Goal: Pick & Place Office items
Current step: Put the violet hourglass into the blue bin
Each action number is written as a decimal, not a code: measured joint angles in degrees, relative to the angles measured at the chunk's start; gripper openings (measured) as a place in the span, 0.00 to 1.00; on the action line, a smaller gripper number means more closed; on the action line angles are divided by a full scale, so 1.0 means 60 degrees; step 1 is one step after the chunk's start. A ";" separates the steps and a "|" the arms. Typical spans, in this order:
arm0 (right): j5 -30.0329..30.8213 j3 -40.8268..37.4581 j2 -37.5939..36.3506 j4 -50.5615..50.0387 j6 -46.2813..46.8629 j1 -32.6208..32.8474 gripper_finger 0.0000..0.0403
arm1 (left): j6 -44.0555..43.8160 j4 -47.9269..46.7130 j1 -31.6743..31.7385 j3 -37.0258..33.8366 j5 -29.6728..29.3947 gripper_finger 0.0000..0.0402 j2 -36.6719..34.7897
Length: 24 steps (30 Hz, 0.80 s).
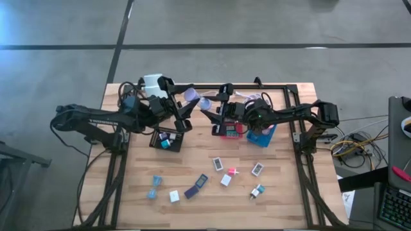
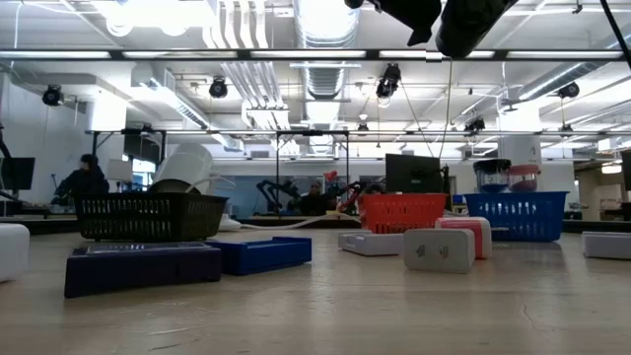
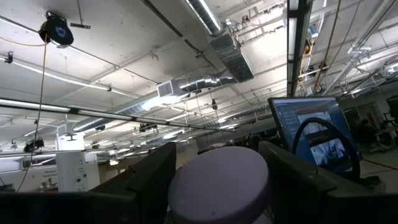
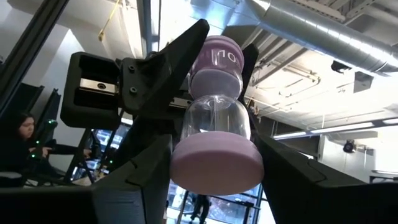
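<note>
A small piece with two lavender end caps and a clear middle [image 1: 198, 99] is lifted above the table's far middle, between both grippers. My left gripper [image 1: 187, 104] comes from the left and is opening around one cap [image 3: 217, 180]. My right gripper [image 1: 209, 109] comes from the right and is shut on the other cap [image 4: 214, 165]. Several more tiny office items lie flat on the near half of the table, such as a white one [image 1: 226, 180], a dark purple one [image 1: 191, 191] and a teal one [image 1: 153, 194]. My left gripper is letting go of one lavender end cap [image 4: 217, 53] between its two fingers [image 4: 177, 53], which lie across the piece. The piece is lifted clear of the table and sticks out toward the other arm. My right gripper has the opposite lavender cap [image 4: 214, 165] between its two fingers [image 4: 146, 177], one at each side of the cap's rim. It comes at the piece end-on from the table's right. The clear middle [image 4: 214, 118] stays bare between the two grippers.
A black tray [image 1: 167, 139] with a few items, a red tray [image 1: 230, 130] and a blue tray [image 1: 262, 135] sit just below the arms. A white cylinder [image 1: 152, 82] stands at the far left. Bare wood lies between the scattered items near the front edge.
</note>
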 joint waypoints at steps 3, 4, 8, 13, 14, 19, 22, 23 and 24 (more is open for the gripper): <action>-0.0004 -0.0073 -0.0034 0.0018 0.0000 0.0000 0.48 | 0.0004 -0.0315 -0.0054 -0.0007 0.0000 0.58 -0.0163; -0.0001 -0.0114 -0.0067 0.0020 -0.0004 0.0000 0.48 | 0.0004 -0.0443 -0.0071 -0.0007 0.0003 0.58 -0.0245; 0.0085 -0.0274 -0.0273 0.0044 -0.0117 -0.0016 0.48 | -0.0021 -0.1328 -0.0130 -0.0007 0.0066 0.59 -0.0763; 0.0146 -0.0481 -0.0469 0.0064 -0.0185 -0.0007 0.48 | -0.0614 -0.3408 -0.0163 -0.0007 0.0062 0.59 -0.1667; 0.0146 -0.0527 -0.0507 0.0068 -0.0204 -0.0004 0.48 | -0.0765 -0.3912 -0.0163 -0.0007 0.0058 0.59 -0.1868; 0.0299 -0.0752 -0.0706 0.0078 -0.0227 -0.0011 0.48 | -0.1408 -0.6078 -0.0163 -0.0233 0.0116 0.59 -0.2680; 0.0299 -0.0776 -0.0748 0.0078 -0.0204 -0.0007 0.48 | -0.1769 -0.6295 -0.0163 -0.0886 0.0338 0.59 -0.3178; 0.0298 -0.0776 -0.0755 0.0078 -0.0200 -0.0006 0.48 | -0.1860 -0.6290 -0.0163 -0.1183 0.0428 0.59 -0.3361; 0.0295 -0.0776 -0.0758 0.0078 -0.0200 0.0000 0.48 | -0.1953 -0.6269 -0.0163 -0.1513 0.0492 0.59 -0.3549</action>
